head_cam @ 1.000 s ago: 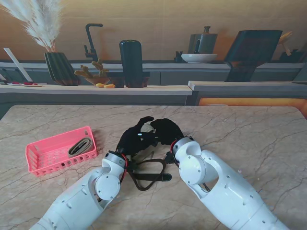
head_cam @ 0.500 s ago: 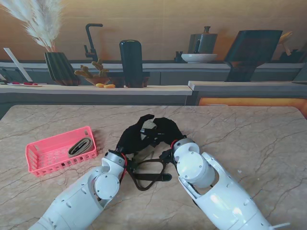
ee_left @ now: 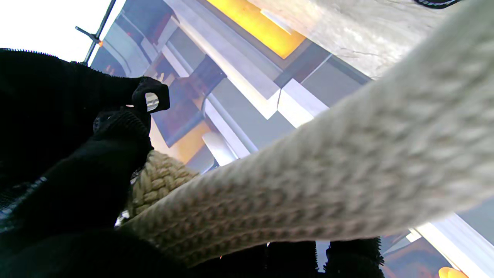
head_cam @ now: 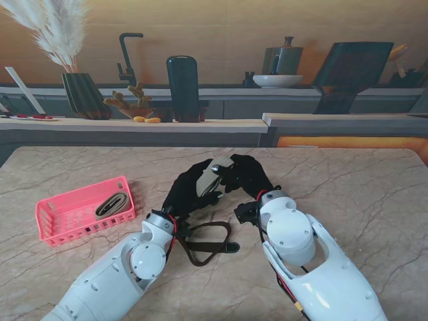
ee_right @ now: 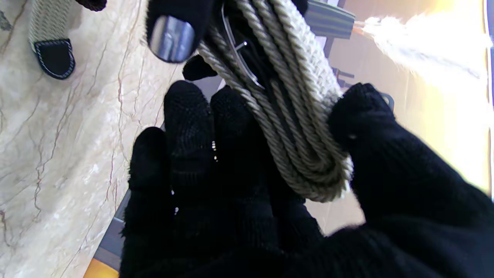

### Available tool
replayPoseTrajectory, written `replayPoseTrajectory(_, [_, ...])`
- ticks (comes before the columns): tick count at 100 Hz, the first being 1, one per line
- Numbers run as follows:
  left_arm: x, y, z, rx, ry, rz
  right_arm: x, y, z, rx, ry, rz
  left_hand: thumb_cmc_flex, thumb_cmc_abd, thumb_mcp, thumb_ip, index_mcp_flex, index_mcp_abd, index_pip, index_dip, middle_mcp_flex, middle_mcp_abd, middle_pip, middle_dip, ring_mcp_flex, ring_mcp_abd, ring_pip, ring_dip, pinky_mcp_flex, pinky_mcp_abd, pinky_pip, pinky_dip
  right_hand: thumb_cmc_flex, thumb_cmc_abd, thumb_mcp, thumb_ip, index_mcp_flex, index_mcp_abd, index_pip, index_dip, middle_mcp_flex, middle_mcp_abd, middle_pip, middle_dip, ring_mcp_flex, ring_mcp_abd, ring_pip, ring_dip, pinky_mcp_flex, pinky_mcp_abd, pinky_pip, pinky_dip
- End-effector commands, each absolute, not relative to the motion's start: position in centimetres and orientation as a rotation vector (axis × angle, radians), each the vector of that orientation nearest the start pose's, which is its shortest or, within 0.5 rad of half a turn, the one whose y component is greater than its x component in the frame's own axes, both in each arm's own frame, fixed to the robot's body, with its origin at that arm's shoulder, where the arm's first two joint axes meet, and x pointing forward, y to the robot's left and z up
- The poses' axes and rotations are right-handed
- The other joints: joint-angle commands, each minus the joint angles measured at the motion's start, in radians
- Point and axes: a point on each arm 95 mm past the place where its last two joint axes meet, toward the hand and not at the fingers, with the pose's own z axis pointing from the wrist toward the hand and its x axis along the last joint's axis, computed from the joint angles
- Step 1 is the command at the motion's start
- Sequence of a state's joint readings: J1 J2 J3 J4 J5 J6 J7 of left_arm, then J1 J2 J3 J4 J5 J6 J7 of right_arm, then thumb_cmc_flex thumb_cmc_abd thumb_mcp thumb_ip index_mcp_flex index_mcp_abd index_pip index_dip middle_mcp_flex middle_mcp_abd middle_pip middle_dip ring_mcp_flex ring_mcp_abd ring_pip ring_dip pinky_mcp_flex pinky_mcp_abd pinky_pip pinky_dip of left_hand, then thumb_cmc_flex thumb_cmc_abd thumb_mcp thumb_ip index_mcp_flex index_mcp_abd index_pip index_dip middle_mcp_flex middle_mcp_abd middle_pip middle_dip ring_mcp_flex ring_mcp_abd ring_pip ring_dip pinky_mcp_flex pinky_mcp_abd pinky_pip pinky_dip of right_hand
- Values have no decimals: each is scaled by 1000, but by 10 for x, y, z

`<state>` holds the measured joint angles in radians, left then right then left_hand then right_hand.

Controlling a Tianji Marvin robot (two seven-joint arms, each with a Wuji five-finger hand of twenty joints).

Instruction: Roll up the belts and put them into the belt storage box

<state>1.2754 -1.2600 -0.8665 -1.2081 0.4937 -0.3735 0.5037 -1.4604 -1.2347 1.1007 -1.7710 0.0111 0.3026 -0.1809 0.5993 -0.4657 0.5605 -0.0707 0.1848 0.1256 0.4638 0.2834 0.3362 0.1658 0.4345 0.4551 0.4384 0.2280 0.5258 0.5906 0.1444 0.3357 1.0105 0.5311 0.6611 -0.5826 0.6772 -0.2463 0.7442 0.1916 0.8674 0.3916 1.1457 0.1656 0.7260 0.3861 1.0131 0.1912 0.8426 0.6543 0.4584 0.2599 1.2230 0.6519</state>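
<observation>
at the middle of the marble table (head_cam: pixel 348 187), two robot hands in black knit gloves meet over a woven beige belt (head_cam: pixel 215 172). the left hand (head_cam: pixel 189 192) comes in from the near left, and the right hand (head_cam: pixel 249 177) from the near right. between them sits the rolled part of the belt, lifted off the table top. in the right wrist view the roll shows as several stacked layers of braided cord with a thin metal buckle pin inside; the right hand's thumb presses one side of the roll and its fingers (ee_right: pixel 216 127), held close together, press the other, so the roll is pinched. a fingertip of the left hand with a shiny bare metal pad rests on the roll's far edge. in the left wrist view the belt crosses close to the lens, and the left hand's fingers curl round it; how tightly cannot be told. the loose tail of the belt, with a dark leather tip (head_cam: pixel 231 247), trails in a loop on the table nearer to me, between the two forearms. on the left of the table, well apart from the hands, stands a pink plastic basket (head_cam: pixel 50 217) with another beige belt (head_cam: pixel 111 204) lying inside it. no brand, label or writing can be read anywhere.
</observation>
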Motion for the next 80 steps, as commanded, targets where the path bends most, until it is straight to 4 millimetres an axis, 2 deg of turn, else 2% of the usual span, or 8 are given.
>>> replayPoseTrajectory(1, [433,-105,-340,-1327,1039,-2315,411,83,-242,-2259,-633,-2185,-29,26,-3,16,-35,-37,-61,-28,-41,-19,-16,-17,-33,-39,-24,-18,-23,-27,-23,-6,150,139,144,33,51,-369,126,55,7,-31,20,23,-22,-49,34,19,-3,-42,15,28])
replayPoseTrajectory(27, [432,-107,-339,-1314,992,-2353,403,79,-242,-2332,-285,-1889,-37,77,-33,6,-31,-37,-129,-56,-74,-25,-1,-31,-60,-79,-34,-32,-30,-109,-63,-27,152,135,152,33,54,-336,129,31,15,-11,41,28,-10,-42,82,37,11,-62,48,49])
replayPoseTrajectory(44, [431,-110,-339,-1329,982,-2374,401,82,-254,-2366,-164,-1701,-84,91,-68,-8,-31,-46,-155,-62,-83,-36,-17,-71,-76,-112,-90,-89,-30,-180,-115,-71,152,134,156,33,52,-329,131,27,12,-3,49,29,-7,-41,110,49,14,-66,58,58])
replayPoseTrajectory(58, [431,-111,-340,-1327,992,-2379,402,85,-264,-2383,-107,-1576,-91,116,-60,-22,-31,-51,-167,-65,-91,-42,-24,-104,-93,-116,-118,-130,-37,-228,-152,-94,153,136,156,32,50,-325,132,25,12,2,58,30,1,-40,164,71,16,-72,69,68])
replayPoseTrajectory(70, [431,-112,-340,-1331,988,-2382,404,88,-271,-2395,-84,-1484,-37,208,-106,-45,-30,-61,-165,-64,-95,-66,-15,-131,-105,-125,-114,-180,-39,-265,-166,-104,152,142,151,32,48,-323,131,23,10,5,69,31,15,-45,253,104,25,-83,84,78])
replayPoseTrajectory(80, [431,-113,-340,-1333,985,-2381,405,89,-275,-2396,-48,-1406,1,272,-162,-40,-27,-73,-160,-69,-97,-92,-19,-136,-118,-132,-106,-204,-42,-285,-171,-108,156,140,156,33,47,-314,132,24,6,17,78,33,24,-50,329,130,31,-87,100,86])
